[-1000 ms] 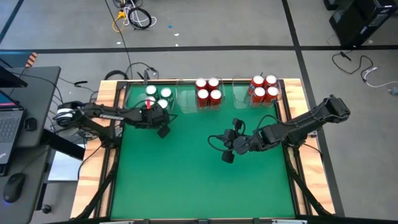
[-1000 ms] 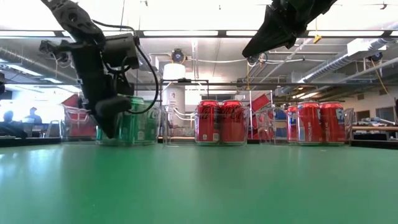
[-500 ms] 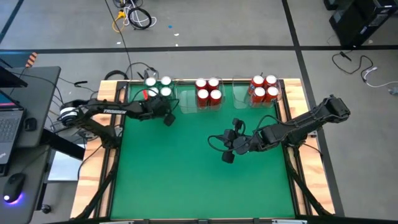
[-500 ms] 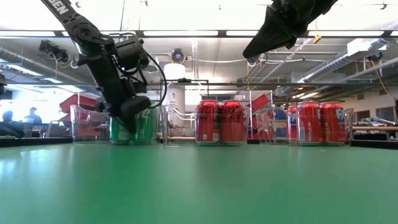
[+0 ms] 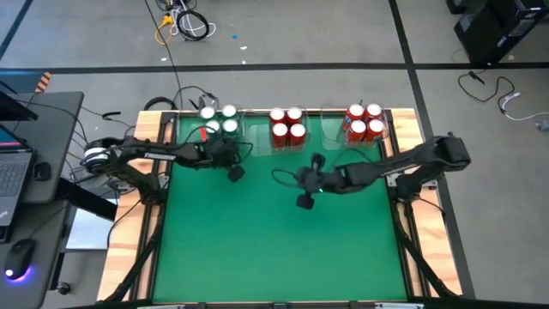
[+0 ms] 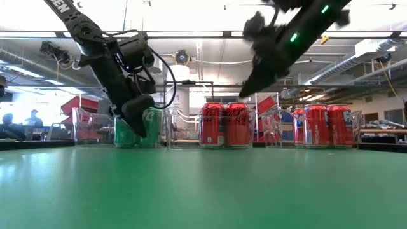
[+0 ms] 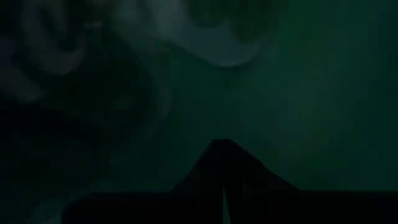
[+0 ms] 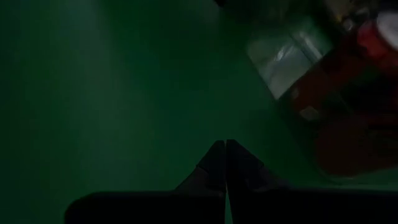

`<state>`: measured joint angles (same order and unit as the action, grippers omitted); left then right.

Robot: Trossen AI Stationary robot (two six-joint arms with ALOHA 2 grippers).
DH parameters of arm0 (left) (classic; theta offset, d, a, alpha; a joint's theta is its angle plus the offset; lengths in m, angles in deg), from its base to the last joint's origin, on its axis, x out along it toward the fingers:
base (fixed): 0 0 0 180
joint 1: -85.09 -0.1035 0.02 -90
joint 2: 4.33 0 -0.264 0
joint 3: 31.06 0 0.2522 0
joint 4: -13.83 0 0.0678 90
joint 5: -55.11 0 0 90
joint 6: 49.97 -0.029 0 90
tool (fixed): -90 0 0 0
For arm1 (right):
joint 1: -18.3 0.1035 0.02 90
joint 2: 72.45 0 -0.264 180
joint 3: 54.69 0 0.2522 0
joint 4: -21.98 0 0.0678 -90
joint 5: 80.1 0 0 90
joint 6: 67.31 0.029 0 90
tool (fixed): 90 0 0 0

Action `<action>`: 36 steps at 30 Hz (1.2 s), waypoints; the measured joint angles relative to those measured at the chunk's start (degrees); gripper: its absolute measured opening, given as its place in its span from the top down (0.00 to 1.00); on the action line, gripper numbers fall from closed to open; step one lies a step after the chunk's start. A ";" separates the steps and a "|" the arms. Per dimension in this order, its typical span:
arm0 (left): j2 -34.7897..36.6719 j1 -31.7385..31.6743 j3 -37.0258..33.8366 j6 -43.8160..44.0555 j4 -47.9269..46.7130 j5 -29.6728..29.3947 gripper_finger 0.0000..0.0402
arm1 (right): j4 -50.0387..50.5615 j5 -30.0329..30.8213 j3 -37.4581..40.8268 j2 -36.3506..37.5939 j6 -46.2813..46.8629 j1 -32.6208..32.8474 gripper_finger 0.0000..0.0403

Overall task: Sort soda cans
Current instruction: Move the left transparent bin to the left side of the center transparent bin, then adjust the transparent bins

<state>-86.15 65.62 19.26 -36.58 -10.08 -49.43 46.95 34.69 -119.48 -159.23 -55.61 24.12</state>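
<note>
Presently the left pincer (image 5: pixel 235 173) is seen pressed together, nothing held in it, hanging low over the green surface (image 5: pixel 274 249) just in front of the leftmost clear tray (image 6: pixel 95 124). In its wrist view the two dark fingers (image 7: pixel 214 168) meet in a single point above bare green. The four green soda cans (image 5: pixel 218 121) are gathered just beyond this pincer, at the far left corner of the surface, and in the low view they are partly hidden behind it.

The right pincer (image 5: pixel 304 201) is likewise shown pressed together and empty, raised above the middle of the surface; its fingers (image 8: pixel 225 163) are closed to a point in its own wrist view. The middle group of four red soda cans (image 5: pixel 287 125) is placed beyond it, at the far edge, well apart from the fingertips. A second group of four red soda cans (image 5: pixel 364 120) is set in the tray at the far right corner, beside the right arm (image 5: pixel 412 163).
</note>
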 joint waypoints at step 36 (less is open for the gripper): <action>-7.04 2.60 2.45 -4.18 18.08 -7.56 1.00 | -24.76 -2.56 -0.50 -14.21 -5.74 -17.17 1.00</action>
<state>-93.19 68.23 21.71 -40.77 8.00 -56.99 22.19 32.14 -119.98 -173.44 -61.35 6.95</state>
